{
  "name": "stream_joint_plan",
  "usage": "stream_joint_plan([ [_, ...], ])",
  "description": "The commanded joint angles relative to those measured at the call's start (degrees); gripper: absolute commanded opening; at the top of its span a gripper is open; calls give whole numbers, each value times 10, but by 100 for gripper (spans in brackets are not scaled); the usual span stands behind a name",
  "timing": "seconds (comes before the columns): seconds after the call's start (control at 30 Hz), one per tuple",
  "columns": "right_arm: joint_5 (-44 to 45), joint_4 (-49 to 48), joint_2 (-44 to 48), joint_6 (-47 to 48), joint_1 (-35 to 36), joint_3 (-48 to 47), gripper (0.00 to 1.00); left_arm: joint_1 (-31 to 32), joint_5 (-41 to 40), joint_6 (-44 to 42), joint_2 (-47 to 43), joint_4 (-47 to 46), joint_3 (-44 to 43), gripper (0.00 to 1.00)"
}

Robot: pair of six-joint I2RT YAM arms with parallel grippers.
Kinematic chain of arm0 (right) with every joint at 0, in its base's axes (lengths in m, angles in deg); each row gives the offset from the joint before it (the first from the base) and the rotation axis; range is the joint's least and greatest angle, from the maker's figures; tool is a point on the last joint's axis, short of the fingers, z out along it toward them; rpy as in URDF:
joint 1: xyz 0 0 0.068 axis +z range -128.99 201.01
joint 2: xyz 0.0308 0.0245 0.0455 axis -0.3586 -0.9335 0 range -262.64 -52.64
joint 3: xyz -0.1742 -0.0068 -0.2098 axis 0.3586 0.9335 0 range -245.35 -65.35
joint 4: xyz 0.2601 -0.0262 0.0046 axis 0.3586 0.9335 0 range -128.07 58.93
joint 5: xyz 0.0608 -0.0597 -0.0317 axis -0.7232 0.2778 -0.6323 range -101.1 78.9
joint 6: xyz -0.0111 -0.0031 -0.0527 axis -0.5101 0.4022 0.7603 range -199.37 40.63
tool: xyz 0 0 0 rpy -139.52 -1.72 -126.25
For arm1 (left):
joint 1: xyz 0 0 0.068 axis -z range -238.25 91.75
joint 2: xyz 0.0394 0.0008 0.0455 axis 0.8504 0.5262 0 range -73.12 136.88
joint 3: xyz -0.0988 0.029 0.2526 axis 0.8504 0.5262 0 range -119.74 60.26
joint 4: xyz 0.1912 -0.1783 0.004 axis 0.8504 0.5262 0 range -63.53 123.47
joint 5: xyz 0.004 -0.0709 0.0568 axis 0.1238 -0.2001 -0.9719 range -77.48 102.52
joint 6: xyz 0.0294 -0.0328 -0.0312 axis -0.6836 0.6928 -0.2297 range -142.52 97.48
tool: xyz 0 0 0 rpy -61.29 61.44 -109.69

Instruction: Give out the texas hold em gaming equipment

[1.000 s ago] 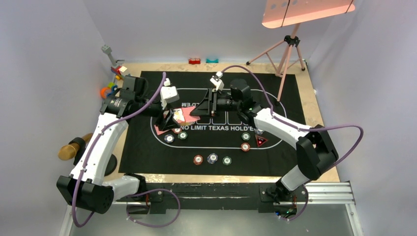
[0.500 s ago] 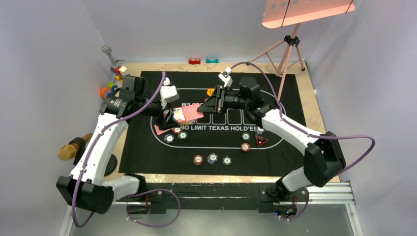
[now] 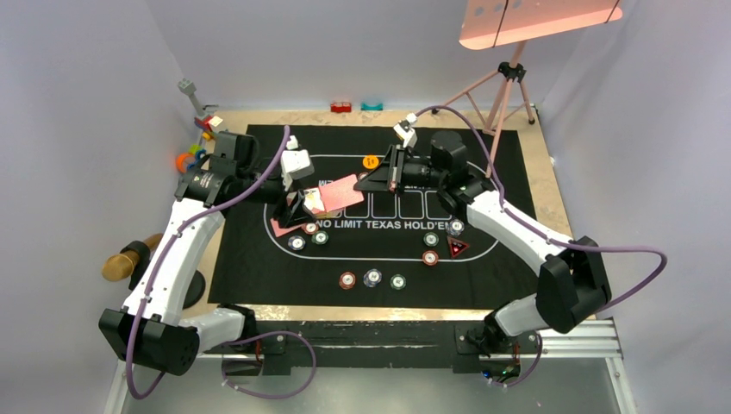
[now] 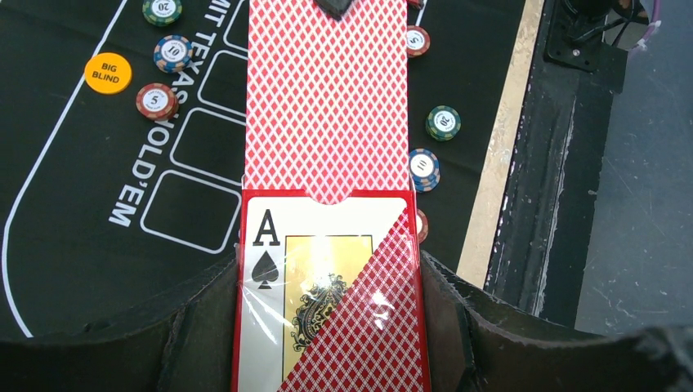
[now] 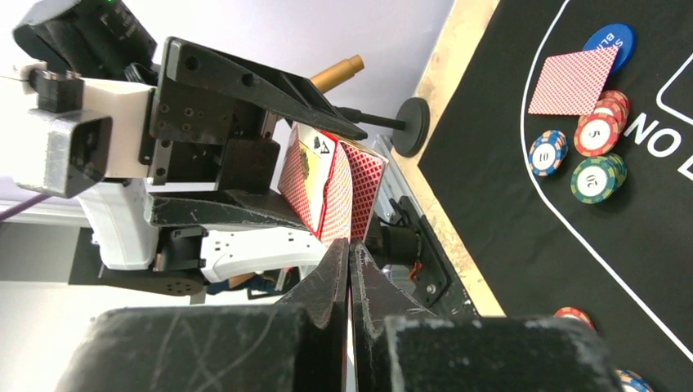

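- The red-backed card (image 4: pixel 327 98) I'm dealing sticks well out of the mouth of the card box (image 4: pixel 327 286). It is held in the air above the black mat (image 4: pixel 82 204), left of centre.
- Its diamond-patterned back faces the left wrist camera, and it looks flat and unbent.
- The box is red-edged, with an ace of spades on its face and a rounded notch at the mouth. Its glossy surface glares.
- The right gripper (image 5: pixel 350 260) is pinched fully closed on the card's far end, which shows edge-on between its fingers.
- The left gripper (image 3: pixel 299 207) is clamped partway open around the box's sides.
- To do this well, I'd draw the card straight along the box's length, keep the left arm steady, and check that only 1 card comes free.
- Further out, 1 dealt card (image 5: pixel 572 79) lies face down on the mat. It touches a blue disc (image 5: pixel 611 41) and sits beside small stacks of chips (image 5: pixel 595 135).
- An orange BIG BLIND disc (image 4: pixel 108 72) sits apart from them.
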Motion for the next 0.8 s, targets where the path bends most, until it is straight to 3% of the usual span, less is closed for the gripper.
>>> stream_joint_plan([
  [0.0,-37,-54,23,-44,-27,5,0,-4,35,13,-14,-37,-3,0],
  [0.3,-64,-70,7,-62,-105,-2,0,-5,27,-9,-1,4,-23,0],
  [0.47,-47,-5,-28,-6,-147,-40,0,-4,47,10,-7,-8,-30,0],
  [0.77,60,95,-208,93,-156,-197,0,-4,77,68,-28,-43,-34,0],
])
